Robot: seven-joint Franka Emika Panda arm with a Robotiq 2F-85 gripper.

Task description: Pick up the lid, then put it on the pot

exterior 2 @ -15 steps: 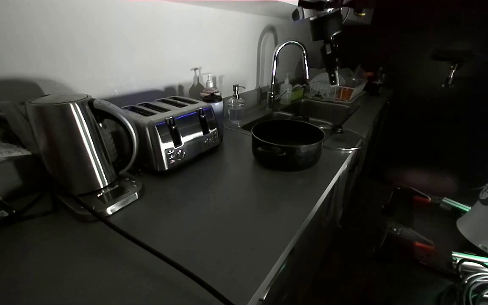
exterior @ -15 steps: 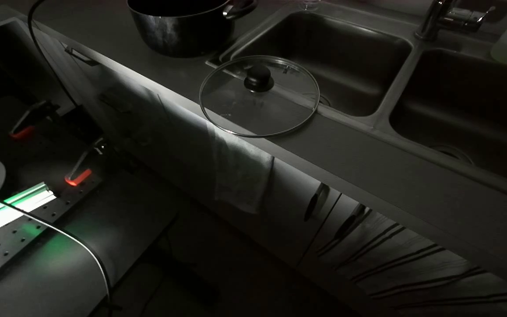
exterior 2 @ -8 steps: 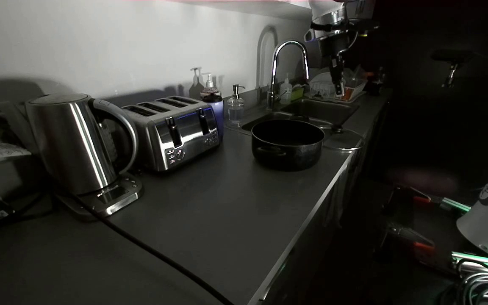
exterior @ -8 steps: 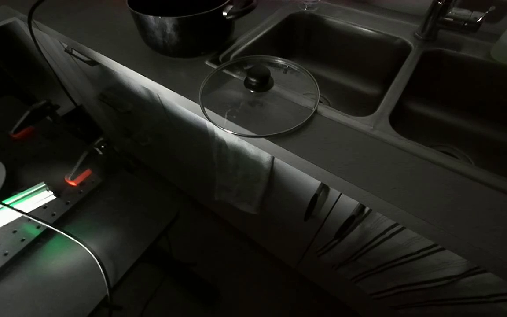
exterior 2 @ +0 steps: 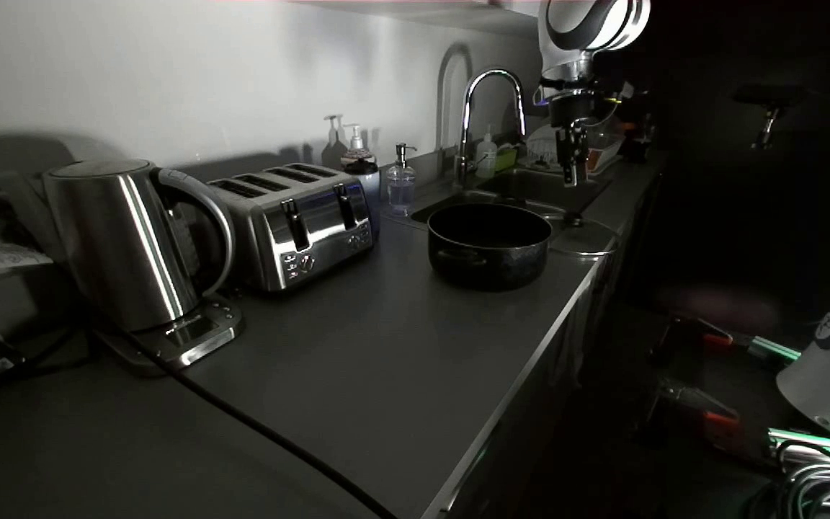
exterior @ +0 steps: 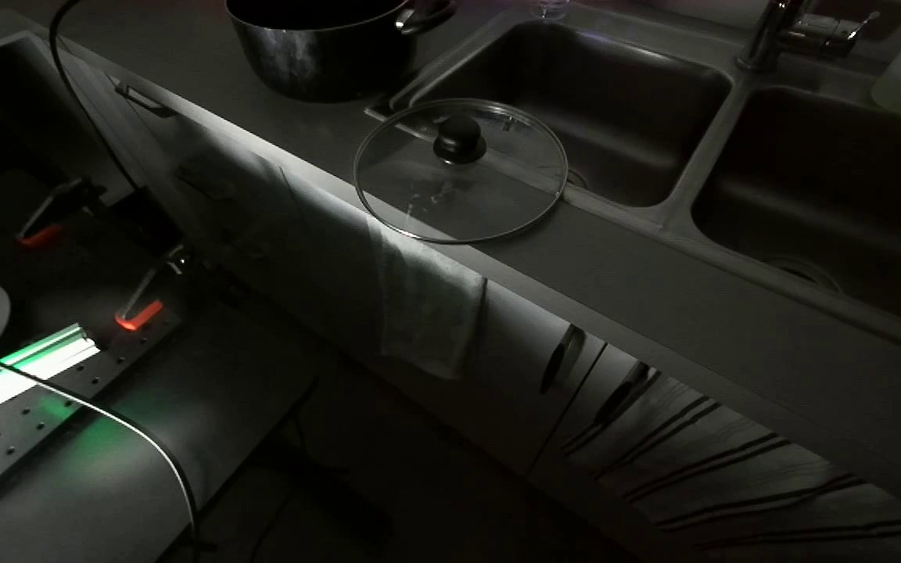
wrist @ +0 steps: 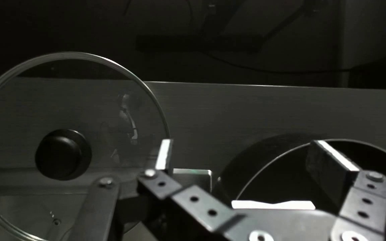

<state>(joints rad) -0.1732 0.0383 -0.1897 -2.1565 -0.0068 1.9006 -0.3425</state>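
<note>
The lid [exterior: 458, 191] is a clear glass disc with a metal rim and black knob. It lies on the counter beside the sink, partly over the basin edge. It also shows in an exterior view [exterior 2: 588, 241] and at the left of the wrist view [wrist: 64, 154]. The dark pot [exterior: 329, 62] stands upright and uncovered next to it, also in an exterior view [exterior 2: 491, 252] and at the right of the wrist view [wrist: 280, 174]. My gripper [wrist: 248, 155] is wide open and empty, above the counter. In an exterior view the gripper [exterior 2: 573, 176] hangs above the lid area, pointing down.
Two sink basins [exterior: 576, 109] lie behind the lid. A tall faucet [exterior 2: 467, 115], a soap dispenser [exterior 2: 401, 184], a toaster [exterior 2: 300, 223] and a kettle [exterior 2: 123, 245] stand along the wall. The counter's front edge [exterior: 294, 156] runs close to the lid.
My arm and gripper have come down steadily, with more of the arm now showing at the top of an exterior view. The lid and pot have not moved.
</note>
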